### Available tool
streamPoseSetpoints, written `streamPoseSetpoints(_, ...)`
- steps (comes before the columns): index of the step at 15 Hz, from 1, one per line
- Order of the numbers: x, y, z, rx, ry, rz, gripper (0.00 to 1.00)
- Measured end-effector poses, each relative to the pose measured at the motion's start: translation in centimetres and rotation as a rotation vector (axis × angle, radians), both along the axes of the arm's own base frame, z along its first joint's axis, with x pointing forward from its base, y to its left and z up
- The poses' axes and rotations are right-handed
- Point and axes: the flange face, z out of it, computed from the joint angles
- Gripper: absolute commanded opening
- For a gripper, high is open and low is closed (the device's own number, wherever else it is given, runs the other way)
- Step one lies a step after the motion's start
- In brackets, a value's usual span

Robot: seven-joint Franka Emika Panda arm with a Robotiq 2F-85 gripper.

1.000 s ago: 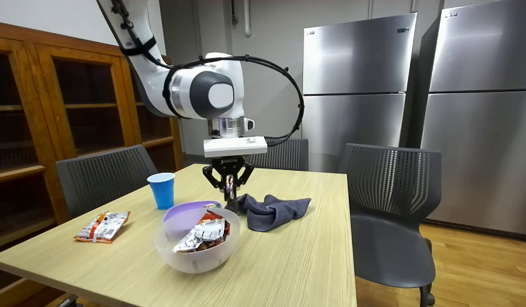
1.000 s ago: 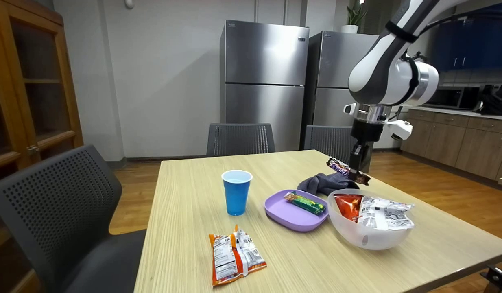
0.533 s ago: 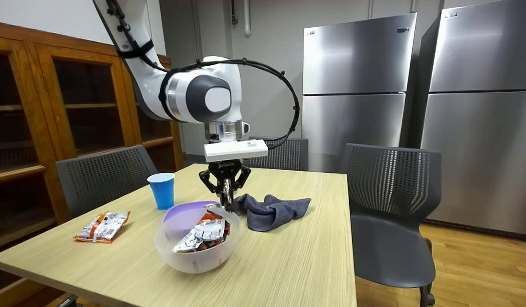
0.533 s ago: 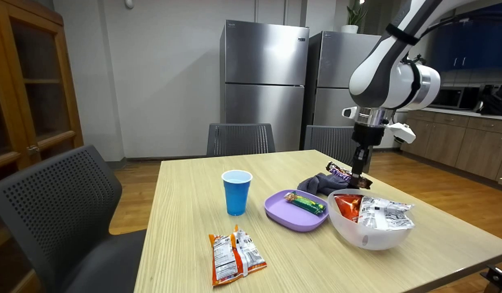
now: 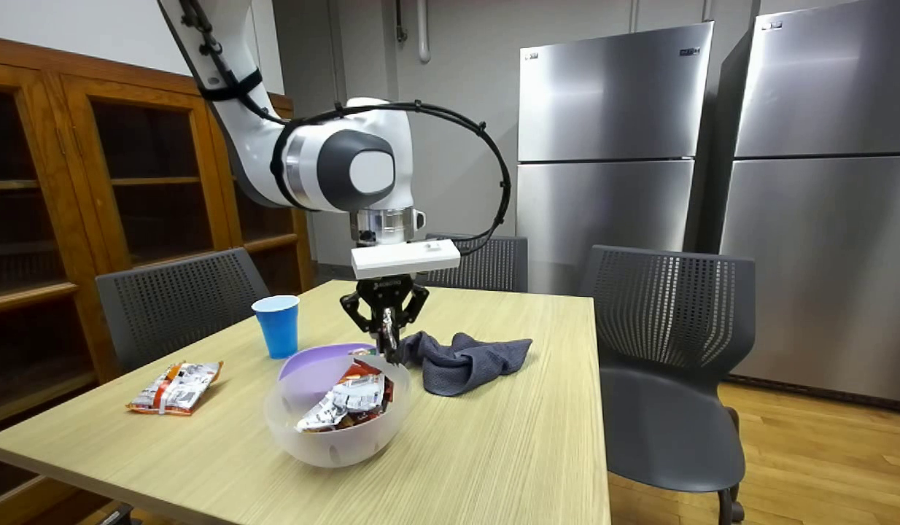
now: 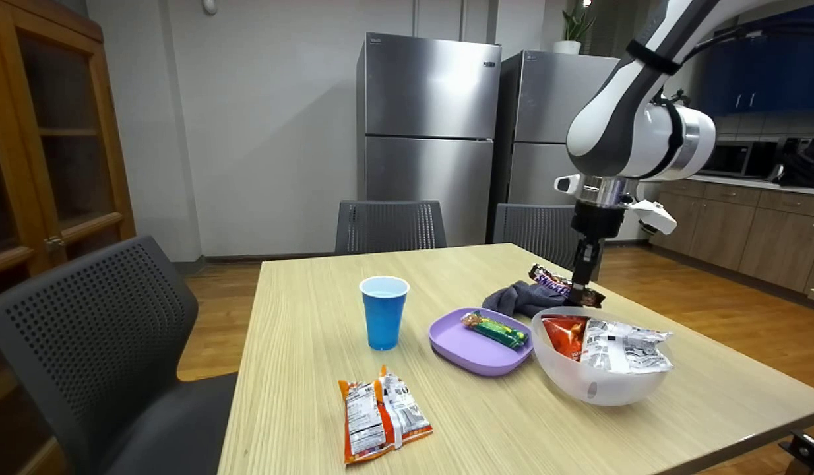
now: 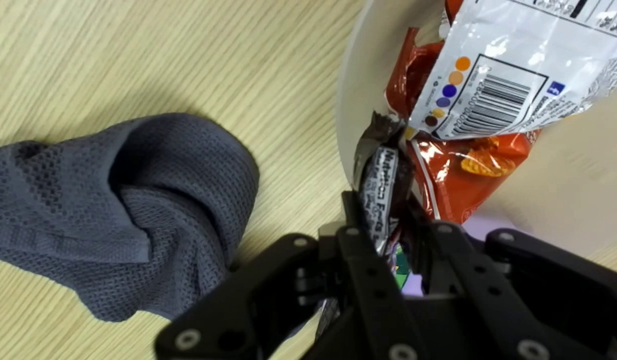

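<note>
The gripper [image 7: 385,207] clamps the Snickers [image 6: 549,278], its jaws drawn in tight on either side. In an exterior view, with twelve o'clock at the top, the Snickers is at eleven o'clock from the bowl [image 6: 618,390]. In the wrist view one end of it overlaps the bowl's rim; whether the two touch I cannot tell.

The translucent bowl holds a silver bag [image 6: 625,349] and, at nine o'clock from that, a red bag [image 6: 565,333]; the wrist view shows the silver one partly over the red.

At nine o'clock from the bowl, just beside it, is the plate [image 6: 469,349]. On it lies a green bar [image 6: 496,330], ends at ten and four o'clock. From the plate, the cup [image 6: 384,316] stands upright near ten o'clock; its contents I cannot tell. The orange bag [image 6: 384,419] lies directly on the table [image 6: 314,330], near eight o'clock from the plate.

In the wrist view the cloth [image 7: 123,215] lies crumpled at nine o'clock from the gripper.
</note>
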Motion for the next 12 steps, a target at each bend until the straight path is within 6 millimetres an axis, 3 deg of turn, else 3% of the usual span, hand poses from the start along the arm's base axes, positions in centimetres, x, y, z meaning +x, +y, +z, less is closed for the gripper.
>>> streamPoseSetpoints(12,-0.6,-2.6,-0.1,-0.044,0.000,-0.186,0.06)
